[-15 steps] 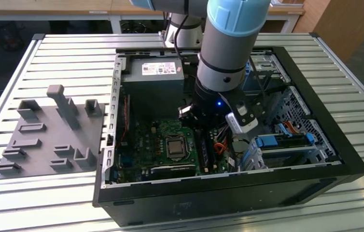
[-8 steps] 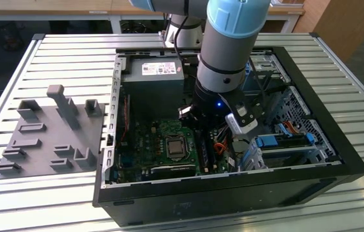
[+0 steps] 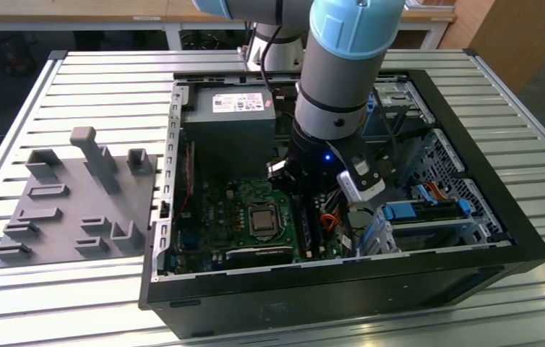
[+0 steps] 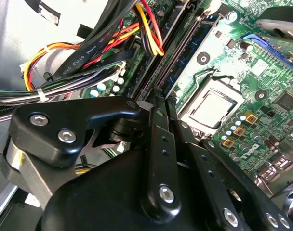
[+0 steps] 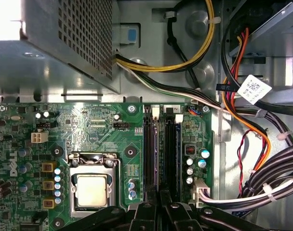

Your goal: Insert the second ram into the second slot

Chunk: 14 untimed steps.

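Exterior view shows the arm reaching down into the open computer case (image 3: pixel 350 275) on the slatted desk (image 3: pixel 89 94), its pincer (image 3: pixel 297 189) low over the motherboard (image 3: pixel 243 217) beside the processor socket (image 3: pixel 261 218). In the first wrist view, the pincer (image 5: pixel 158 204) sits directly over the memory slots (image 5: pixel 161 144), fingers (image 5: pixel 145 211) drawn close together on the thin edge of the second ram (image 5: pixel 157 159), which stands upright in the slot, though its seating depth cannot be told. A grey fixture tray (image 3: pixel 70 202) lies on the desk at the exterior view's left.
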Each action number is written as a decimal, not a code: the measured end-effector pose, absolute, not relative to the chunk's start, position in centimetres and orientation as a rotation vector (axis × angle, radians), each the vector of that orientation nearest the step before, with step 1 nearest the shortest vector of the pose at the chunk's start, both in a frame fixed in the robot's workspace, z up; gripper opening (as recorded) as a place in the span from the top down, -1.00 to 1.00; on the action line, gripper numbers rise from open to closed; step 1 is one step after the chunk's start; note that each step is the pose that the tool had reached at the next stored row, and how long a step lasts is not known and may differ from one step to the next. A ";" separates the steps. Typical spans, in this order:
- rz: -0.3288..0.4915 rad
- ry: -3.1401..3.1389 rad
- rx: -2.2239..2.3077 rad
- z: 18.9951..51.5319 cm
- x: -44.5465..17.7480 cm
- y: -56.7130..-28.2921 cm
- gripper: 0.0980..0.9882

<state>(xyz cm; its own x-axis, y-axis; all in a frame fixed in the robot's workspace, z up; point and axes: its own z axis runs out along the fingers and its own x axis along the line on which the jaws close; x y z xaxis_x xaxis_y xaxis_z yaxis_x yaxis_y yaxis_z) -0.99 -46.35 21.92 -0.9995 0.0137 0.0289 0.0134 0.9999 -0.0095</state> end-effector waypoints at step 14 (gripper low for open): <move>0.015 -3.112 -0.021 21.4 -1.0 -46.4 0.91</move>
<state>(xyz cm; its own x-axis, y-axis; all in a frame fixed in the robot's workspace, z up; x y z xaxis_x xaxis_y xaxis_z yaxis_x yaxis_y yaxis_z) -0.99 -46.35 21.43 -0.9995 0.0137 0.0290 0.0134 0.9999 -0.0099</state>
